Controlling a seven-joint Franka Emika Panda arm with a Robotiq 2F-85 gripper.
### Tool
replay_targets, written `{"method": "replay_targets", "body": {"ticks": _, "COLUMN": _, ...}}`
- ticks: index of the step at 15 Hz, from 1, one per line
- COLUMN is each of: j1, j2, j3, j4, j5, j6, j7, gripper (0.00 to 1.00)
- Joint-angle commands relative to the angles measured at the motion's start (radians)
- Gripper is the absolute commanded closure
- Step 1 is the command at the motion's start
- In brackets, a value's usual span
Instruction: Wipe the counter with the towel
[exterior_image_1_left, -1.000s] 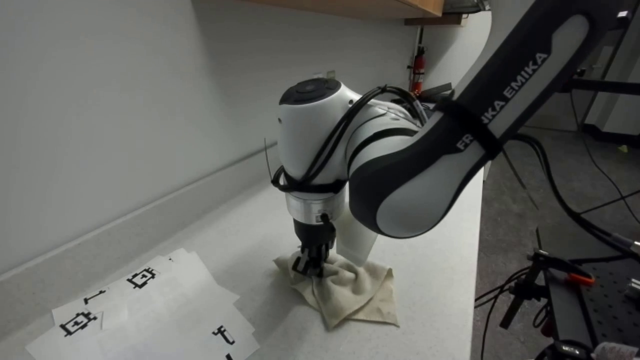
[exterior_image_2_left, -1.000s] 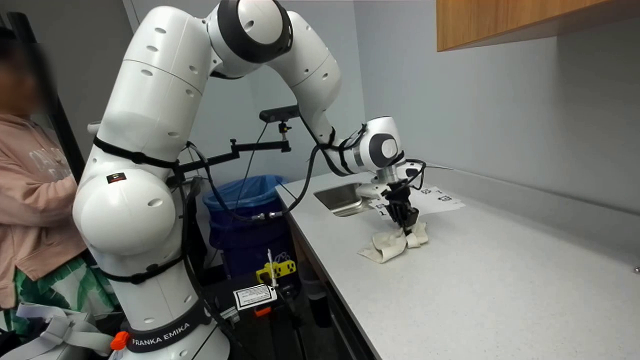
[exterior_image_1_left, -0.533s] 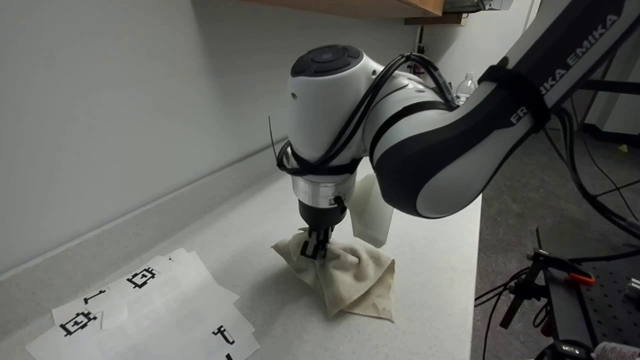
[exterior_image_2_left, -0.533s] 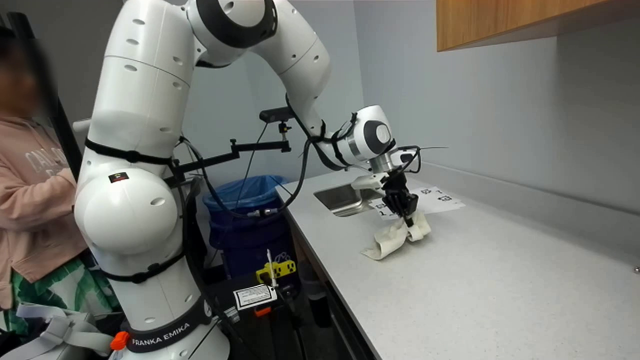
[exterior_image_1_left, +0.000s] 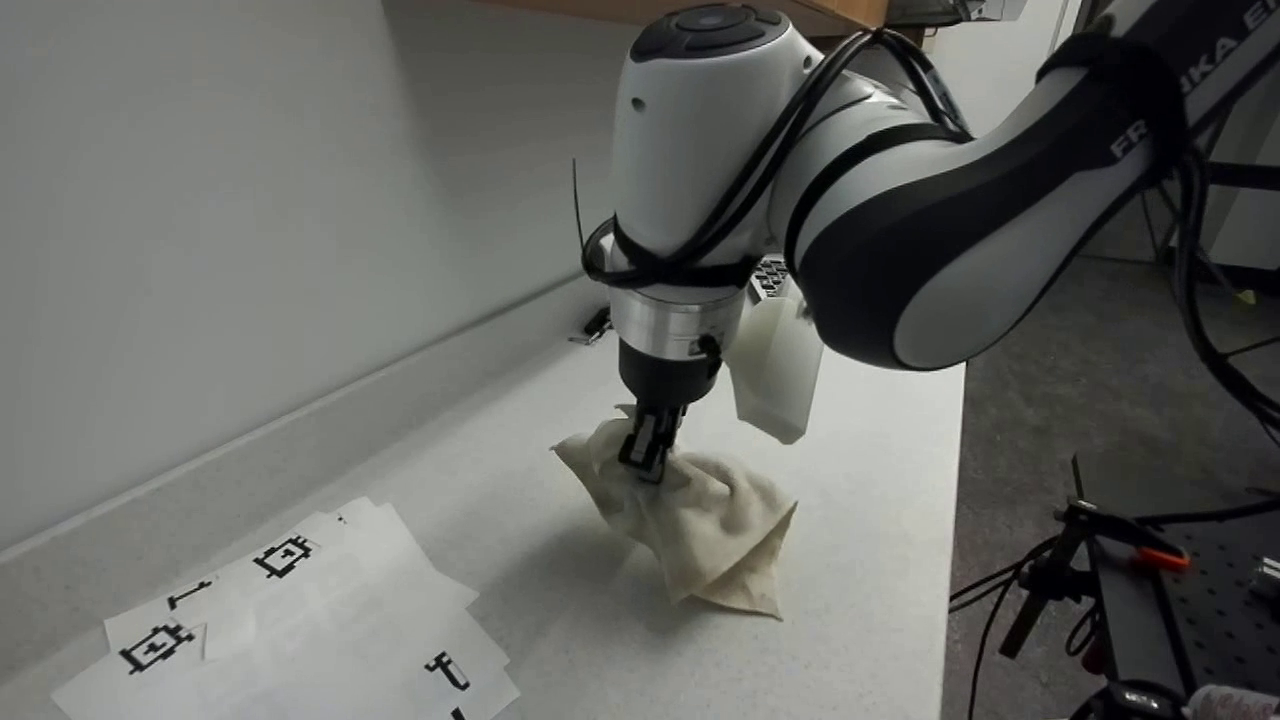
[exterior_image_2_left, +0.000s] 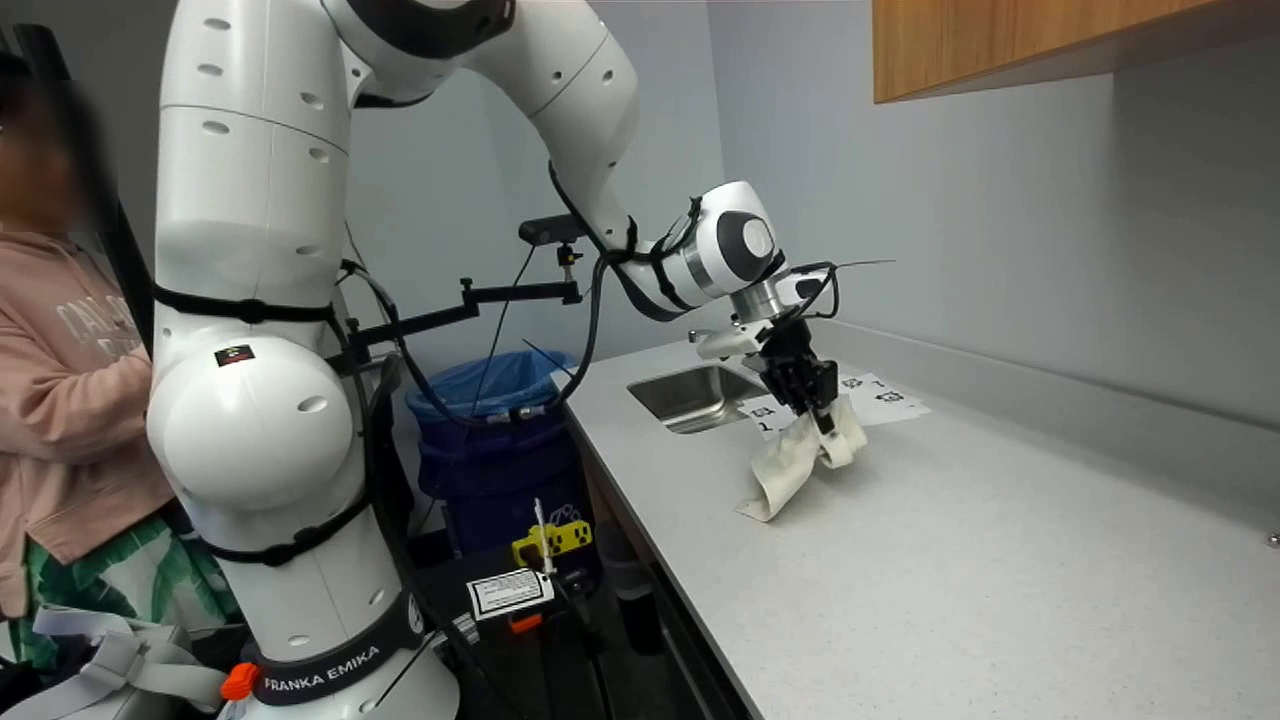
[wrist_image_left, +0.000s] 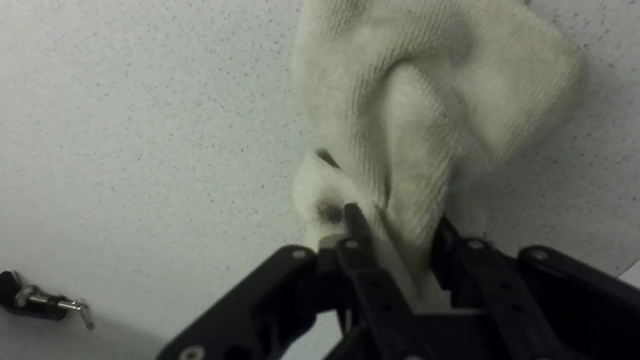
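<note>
Holding the cream towel loosely, the robot's hand points down over the worktop, with the bunched towel between its two fingers. The towel hangs in folds, and most of it is up off the worktop. Its lowest corner touches the worktop.

White paper sheets with black marks lie flat on the worktop in a messy pile, near the towel but apart from it. Just beside them, in an exterior view, a shiny metal sink is set into the worktop. A grey wall runs along the back, with a small black and silver thing lying near it; I cannot tell what it is. A wooden cupboard hangs high on the wall. The robot's arm hangs over the worktop and hides part of its far end in an exterior view.

Off the edge of the worktop is a blue bin with a blue bag in it, and a yellow power strip in front. A black board full of holes is near the edge. A person in a pink hoodie is partly hidden by the arm.
</note>
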Motion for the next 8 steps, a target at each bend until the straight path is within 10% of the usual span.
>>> {"method": "replay_targets", "body": {"ticks": 1, "j1": -0.037, "j2": -0.037, "j3": 0.034, "j4": -0.035, "j5": -0.008, "j6": 0.010, "j7": -0.001, "gripper": 0.33}}
{"method": "replay_targets", "body": {"ticks": 8, "j1": -0.069, "j2": -0.048, "j3": 0.036, "j4": -0.052, "j5": 0.001, "j6": 0.016, "j7": 0.003, "gripper": 0.00}}
